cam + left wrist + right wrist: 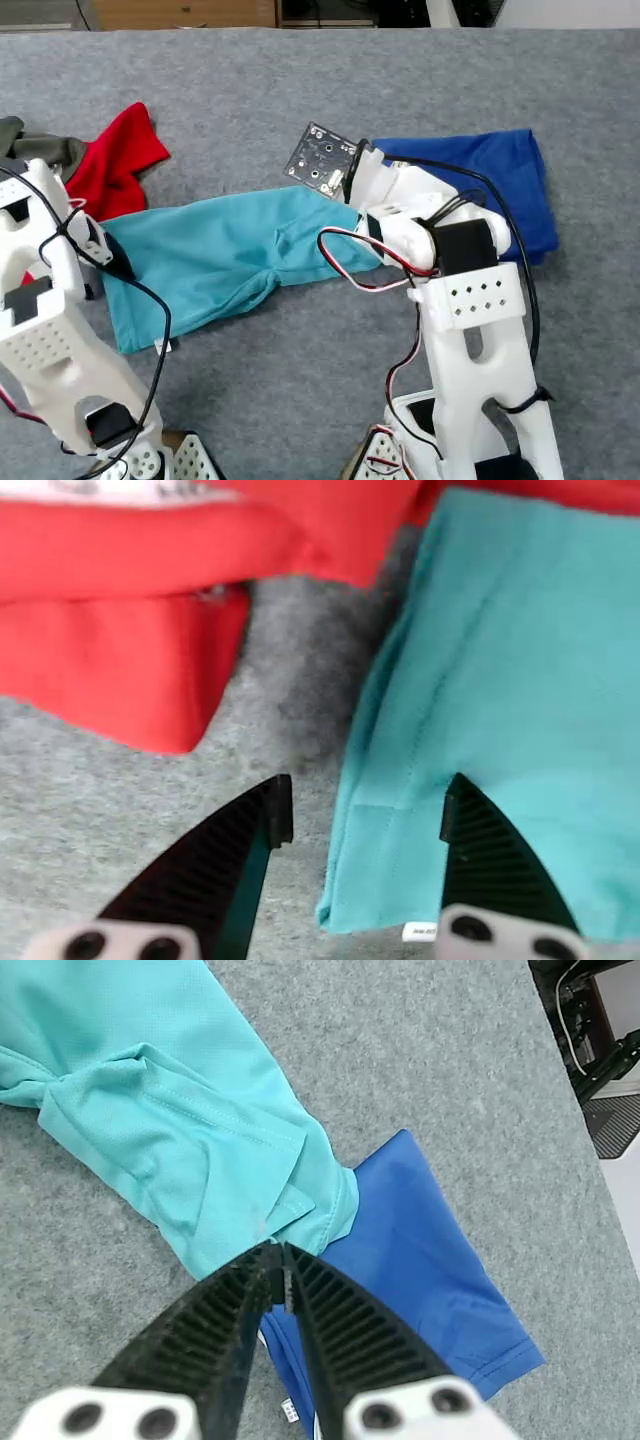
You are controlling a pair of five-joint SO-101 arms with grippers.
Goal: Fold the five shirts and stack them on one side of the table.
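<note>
teal shirt [220, 255]: flat on desk [300, 90], long axis runs from left arm to right arm | left pincer [365, 815]: apart, astride its hem corner near red shirt [120, 160] | right pincer [281, 1260]: together, tips at opposite end, which touches blue shirt [420, 1260] | each arm nearest its own end

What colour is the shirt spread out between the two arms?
Teal; the shirt shows best in the high view.

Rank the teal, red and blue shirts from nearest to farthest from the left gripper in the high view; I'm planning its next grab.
1. Teal shirt: its hem end lies right at the left gripper, between the open fingers.
2. Red shirt: just beyond, toward the far left of the table.
3. Blue shirt: far off on the right side.
</note>
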